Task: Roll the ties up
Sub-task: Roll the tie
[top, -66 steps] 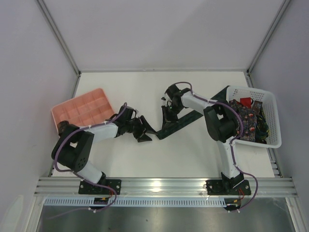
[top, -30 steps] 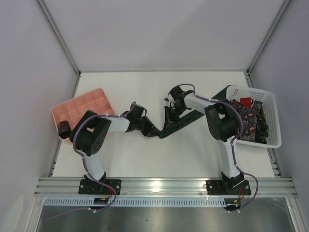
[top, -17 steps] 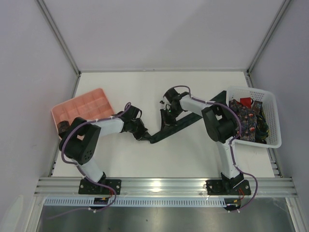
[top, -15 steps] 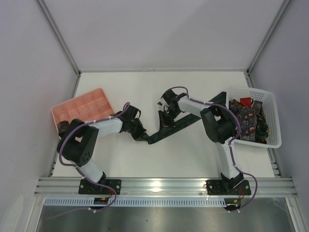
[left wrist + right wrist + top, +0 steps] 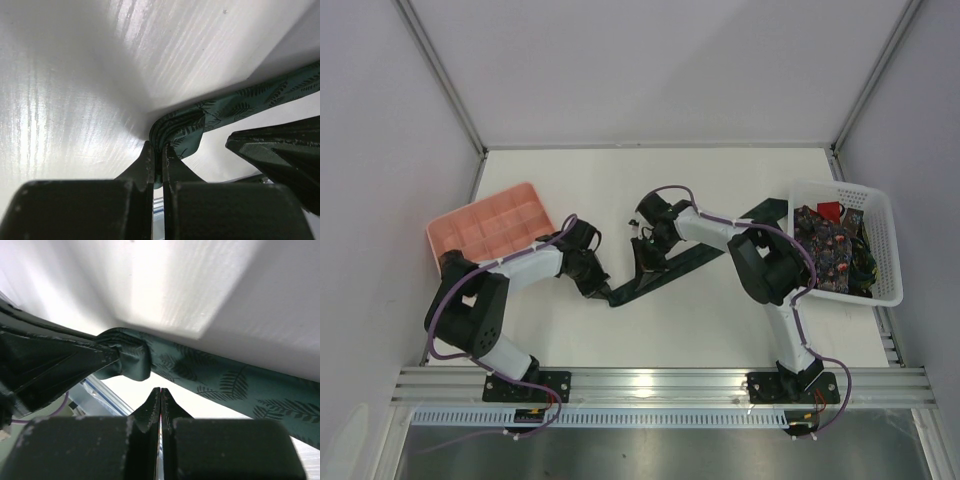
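Dark-green tie [image 5: 692,258] with a fern print lies stretched slantwise across the middle of a white table [image 5: 620,180]. Its far end reaches toward a white lattice basket [image 5: 892,262] at the right, and its near end points toward the left arm.

The left gripper [image 5: 597,287] is clamped on that near end. In the left wrist view its fingers [image 5: 150,160] pinch the cloth where it is folded over on itself into a small curl.

The right gripper [image 5: 642,262] sits just beside it, a little farther along the tie. In the right wrist view its jaws are pressed together with nothing between them, their tips just at the tie's edge [image 5: 225,385] beside the curl.

More ties [image 5: 830,250], floral-patterned and red among them, are heaped in the basket. A pink tray [image 5: 490,225] with many compartments sits at the table's left edge.
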Robot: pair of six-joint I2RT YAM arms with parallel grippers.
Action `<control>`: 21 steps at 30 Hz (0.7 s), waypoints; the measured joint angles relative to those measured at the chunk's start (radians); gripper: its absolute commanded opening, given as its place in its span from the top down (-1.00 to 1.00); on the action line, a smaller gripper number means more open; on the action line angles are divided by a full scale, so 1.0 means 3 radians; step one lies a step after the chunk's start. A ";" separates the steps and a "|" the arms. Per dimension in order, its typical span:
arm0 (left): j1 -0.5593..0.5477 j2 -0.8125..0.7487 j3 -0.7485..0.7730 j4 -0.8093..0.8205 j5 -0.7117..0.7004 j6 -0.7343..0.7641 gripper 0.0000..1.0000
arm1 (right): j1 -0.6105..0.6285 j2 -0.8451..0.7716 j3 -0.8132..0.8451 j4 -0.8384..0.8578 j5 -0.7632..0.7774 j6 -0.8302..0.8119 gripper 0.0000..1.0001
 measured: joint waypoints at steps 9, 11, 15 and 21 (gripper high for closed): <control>0.0014 0.0000 0.0000 -0.0051 -0.0008 0.0001 0.99 | 0.0057 -0.0001 0.0006 0.0102 -0.0114 0.0088 1.00; 0.0018 -0.0001 0.0001 -0.0062 -0.0008 0.0001 0.99 | 0.0064 0.0009 0.0017 0.0122 -0.0141 0.0103 1.00; 0.0024 -0.0005 0.0001 -0.0092 -0.0008 0.0001 0.99 | 0.0065 0.0052 0.0065 0.0146 -0.0179 0.0114 1.00; 0.0036 -0.0005 0.0001 -0.0112 -0.0006 -0.0001 0.99 | 0.0079 0.0170 0.0113 0.0192 -0.0205 0.0135 1.00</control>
